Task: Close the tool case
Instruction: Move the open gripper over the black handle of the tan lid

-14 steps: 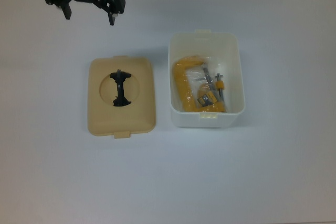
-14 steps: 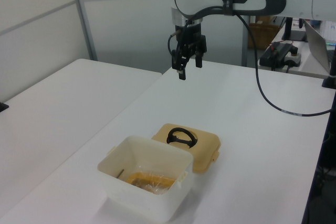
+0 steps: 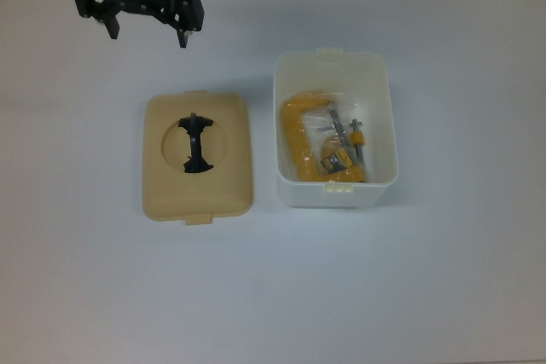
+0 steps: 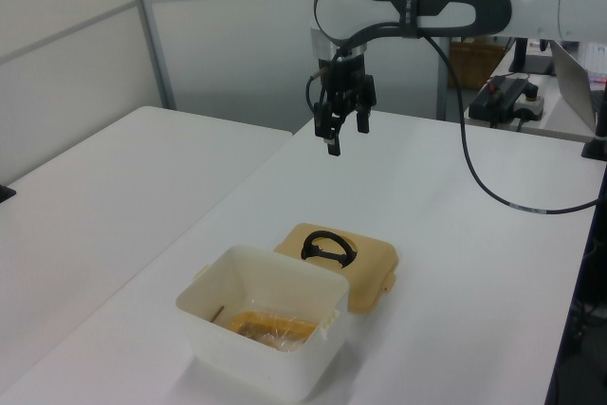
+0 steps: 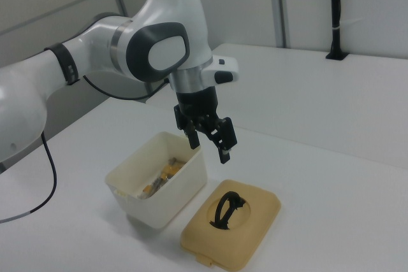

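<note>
Tan lid (image 3: 198, 157) flat beside white tub (image 3: 335, 129) — edges apart; fingers (image 3: 182, 30) spread wide, empty.

I see the gripper (image 3: 146, 30) has shifted since half a second ago: in the top view it sits slightly closer to the tan lid (image 3: 197, 158), farther from the frame's upper edge, and in the left view its fingers have moved slightly downward.
</note>
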